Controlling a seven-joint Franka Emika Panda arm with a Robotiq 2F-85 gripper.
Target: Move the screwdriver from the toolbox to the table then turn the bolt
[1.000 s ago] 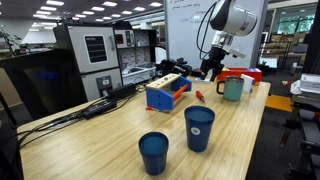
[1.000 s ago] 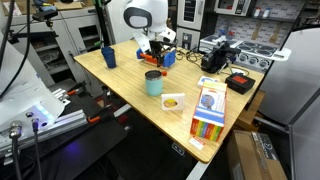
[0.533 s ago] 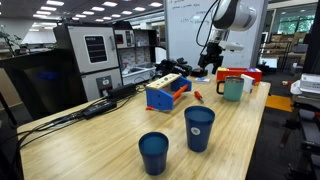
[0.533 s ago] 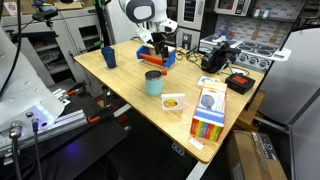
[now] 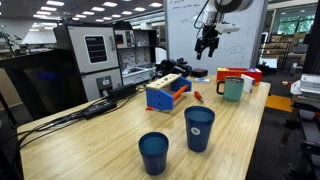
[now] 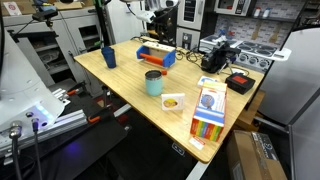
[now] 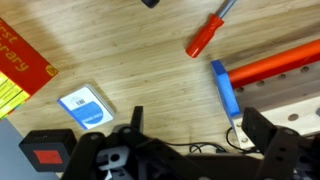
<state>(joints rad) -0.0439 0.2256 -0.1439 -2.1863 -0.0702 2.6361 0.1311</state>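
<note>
Ext view, L to R: two blue cups (image 5: 153, 152) near the front of the table (image 5: 90, 140), one further right (image 5: 199, 128). Toolbox (image 5: 168, 93) sits mid-table, blue ends w/ an orange bar between. Screwdriver (image 5: 198, 96) lies flat on the table just right of the toolbox, out of it, between the toolbox and a teal mug (image 5: 232, 89). Gripper (image 5: 207, 42) hangs high above the far side of the table, well clear of everything and touching nothing. Wrist view, L to R: flat red box (image 7: 20, 62) w/ yellow label at the left edge, small blue card (image 7: 82, 106) right of it, then the screwdriver's red handle (image 7: 205, 38) on bare wood w/ its shaft running up to the top edge, then the toolbox's blue corner (image 7: 225, 95) and an orange bar (image 7: 275, 65) at right. Fingers (image 7: 133, 122) are spread wide apart w/ nothing between them, so the gripper is open and empty. Bolt: can't tell where.
</note>
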